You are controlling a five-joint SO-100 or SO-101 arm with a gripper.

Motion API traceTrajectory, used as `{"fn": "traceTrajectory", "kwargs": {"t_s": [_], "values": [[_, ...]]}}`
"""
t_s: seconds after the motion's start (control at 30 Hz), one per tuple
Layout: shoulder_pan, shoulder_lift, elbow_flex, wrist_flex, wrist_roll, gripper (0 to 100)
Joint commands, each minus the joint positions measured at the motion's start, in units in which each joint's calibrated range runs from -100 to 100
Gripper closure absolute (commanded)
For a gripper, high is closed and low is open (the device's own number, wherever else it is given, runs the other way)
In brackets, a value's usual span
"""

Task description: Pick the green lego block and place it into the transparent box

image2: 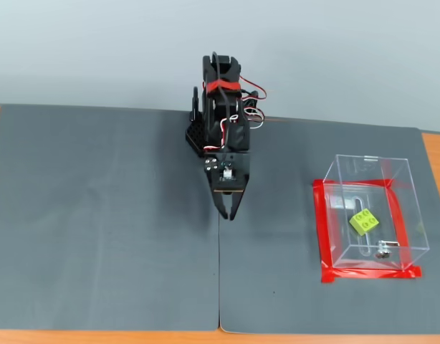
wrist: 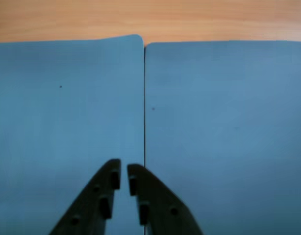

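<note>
The green lego block (image2: 364, 221) lies inside the transparent box (image2: 402, 188) at the right of the fixed view, on the box's base near the slot. Red tape (image2: 322, 236) edges the box. My gripper (image2: 228, 215) hangs over the seam between the two mats, well left of the box, pointing forward and partly down with its black fingers nearly together and nothing between them. In the wrist view the gripper (wrist: 124, 170) shows a narrow gap between its fingertips over bare mat; block and box are out of that view.
Two dark grey mats (image2: 98, 222) cover the wooden table (image2: 435, 154), meeting at a seam (image2: 219, 287) under the arm. The arm's base with red and white wires (image2: 227, 100) stands at the back.
</note>
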Motion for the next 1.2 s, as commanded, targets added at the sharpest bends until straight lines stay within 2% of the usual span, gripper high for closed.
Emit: {"fn": "traceTrajectory", "kwargs": {"t_s": [0.0,0.13,0.4,0.67,1.17], "values": [[-0.36,-0.77,1.35,1.51,-0.14,98],[-2.67,-0.77,1.16,8.72,0.12,98],[-2.60,-0.85,-0.64,13.84,-0.14,98],[-2.67,-0.85,-5.26,29.55,-0.20,98],[-2.67,-0.60,-5.62,30.07,-0.09,98]]}}
